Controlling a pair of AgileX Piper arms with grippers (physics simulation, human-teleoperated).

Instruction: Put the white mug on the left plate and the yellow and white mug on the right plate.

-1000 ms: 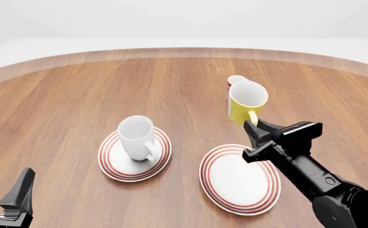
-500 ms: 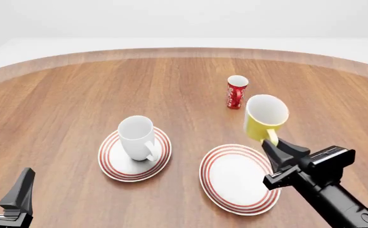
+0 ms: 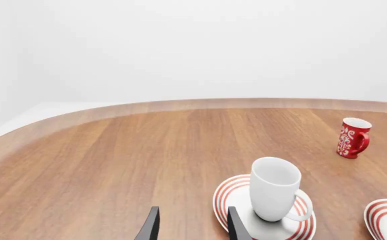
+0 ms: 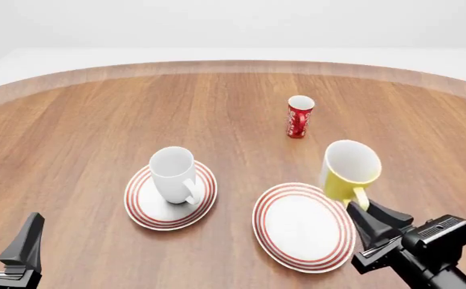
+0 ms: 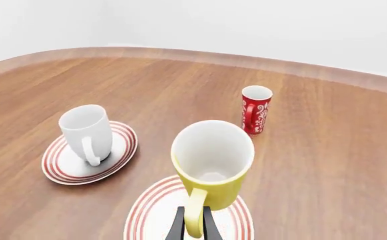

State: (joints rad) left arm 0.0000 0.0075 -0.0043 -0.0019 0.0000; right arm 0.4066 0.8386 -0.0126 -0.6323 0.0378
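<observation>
The white mug (image 4: 173,173) stands upright on the left plate (image 4: 141,208); both also show in the left wrist view, the mug (image 3: 273,188) on the plate (image 3: 228,196). My right gripper (image 4: 365,211) is shut on the handle of the yellow and white mug (image 4: 350,170), which hangs tilted above the right plate's (image 4: 301,227) far right rim. In the right wrist view the mug (image 5: 212,164) sits over that plate (image 5: 147,216), its handle between my fingers (image 5: 179,226). My left gripper (image 4: 4,244) rests open and empty at the near left.
A slim red cup (image 4: 300,117) with white markings stands upright beyond the plates, also seen as the red cup (image 5: 255,109) past the yellow mug. The round wooden table's far edge (image 4: 233,64) curves behind it.
My right gripper has carried the yellow and white mug nearer and rightward, from in front of the red cup to over the right plate's rim. The left arm has stayed still.
</observation>
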